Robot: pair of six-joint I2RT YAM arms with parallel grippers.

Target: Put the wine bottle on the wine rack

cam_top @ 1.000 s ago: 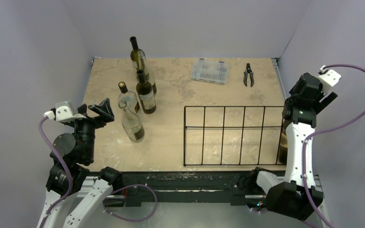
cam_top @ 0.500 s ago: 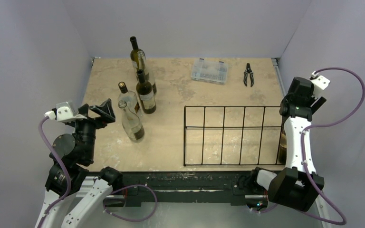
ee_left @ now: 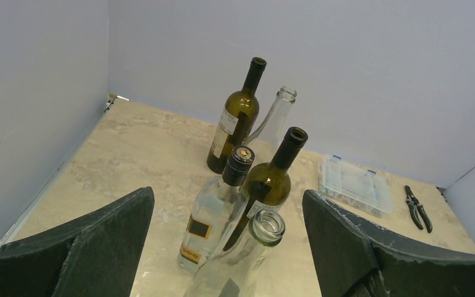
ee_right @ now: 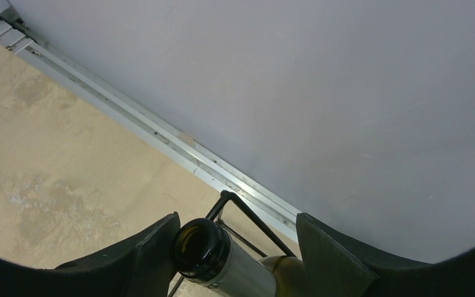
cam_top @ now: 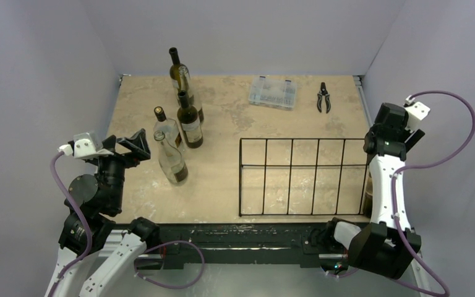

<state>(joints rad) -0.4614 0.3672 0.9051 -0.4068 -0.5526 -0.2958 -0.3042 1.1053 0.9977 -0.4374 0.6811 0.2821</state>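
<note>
At 6 o'clock the two arms rise from the near edge of the bench [cam_top: 222,93]. The left pincer [cam_top: 133,143], out at 9 o'clock, hangs idle with its jaws spread wide, holding nothing and facing a cluster of standing bottles [cam_top: 172,162].

The wine rack [cam_top: 290,139] stands at about 4 o'clock. The right arm leans over its 3 o'clock end. There the wine bottle [ee_right: 222,263] sits in the last slot, mostly hidden under the arm from above. In the right wrist view its open mouth and foil-wrapped neck lie between the fingers of the right pincer [ee_right: 238,218], just above a corner of the black wire. The jaws stand wider than the neck. The mouth lies close against one finger and a gap shows on the other side, so the grip looks slack rather than clamped.

I judge this to be the release. The next move calls for drawing the pincer straight off the neck without dragging the bottle or catching the wire. Whether the bottle rests fully seated cannot be told.

Farther back, a clear compartment box [cam_top: 273,93] lies at 1 o'clock, with black-handled cutters [cam_top: 324,98] just beside it.
</note>
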